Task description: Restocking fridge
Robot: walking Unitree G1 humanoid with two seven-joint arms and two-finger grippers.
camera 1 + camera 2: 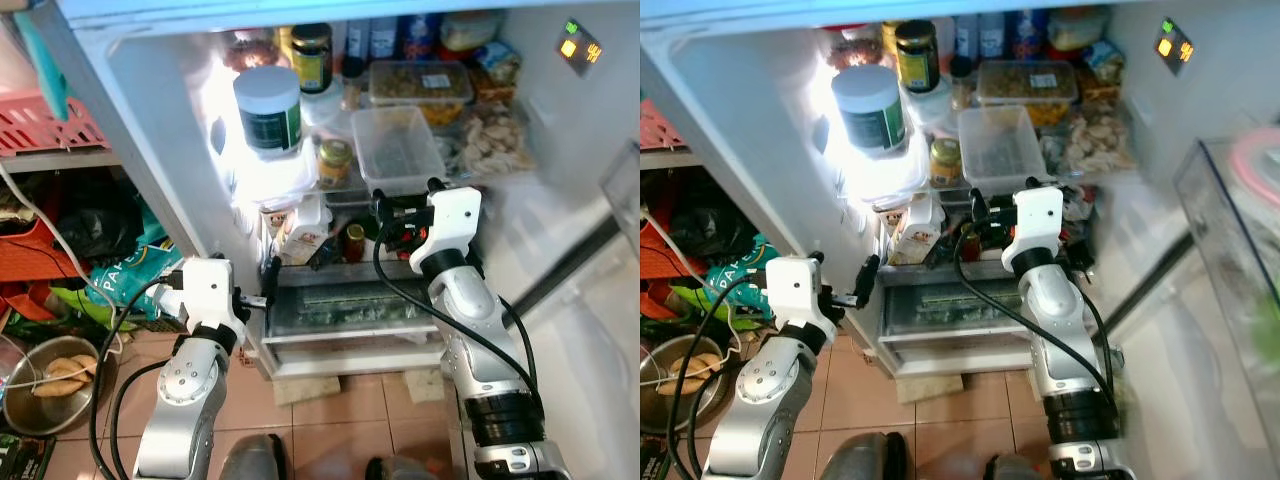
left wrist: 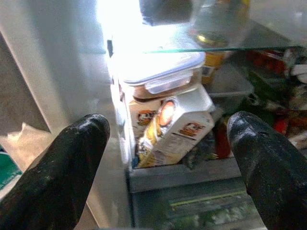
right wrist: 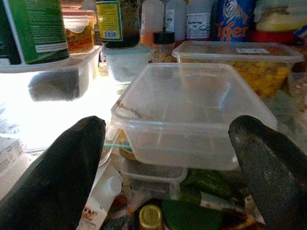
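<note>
Open white fridge point(image 1: 150, 110) dead ahead, door point(image 1: 1230, 290) swung out on the robot's right, tiled floor below. Right gripper point(image 1: 405, 205) is up at the front lip of the glass shelf point(image 2: 216, 48), fingers point(image 3: 62, 177) spread wide, holding nothing, just short of the clear empty rectangular plastic tub point(image 1: 397, 148). That tub overhangs the shelf edge slightly, so free room in front of it is tight; behind it a lidded clear box of yellowish food point(image 1: 420, 85) and a row of bottles and a blue can along the back. Left gripper point(image 1: 268, 282) sits lower, at the front edge of the shelf below, jaws also wide apart and empty, near the fridge's left inner wall. Straight ahead of it in the left wrist view: a white cardboard carton with orange print point(image 2: 180, 127), tilted, leaning under a clip-lid container with brown contents point(image 2: 160, 79). Upper shelf left side: big white-lidded tub with dark green label point(image 1: 268, 110) standing on a flat clear box, small yellow-lidded jar point(image 1: 334, 160) beside it, dark glass jar with yellow label point(image 1: 312, 55) further back. Clear crisper drawer point(image 1: 350, 310) at the bottom holds something green, hard to identify. Interior lamp blows out the left wall, detail lost there. Lower shelf behind the right wrist is clutter, partly hidden. Outside left: red basket point(image 1: 45, 125), metal bowl of food point(image 1: 50, 380).
</note>
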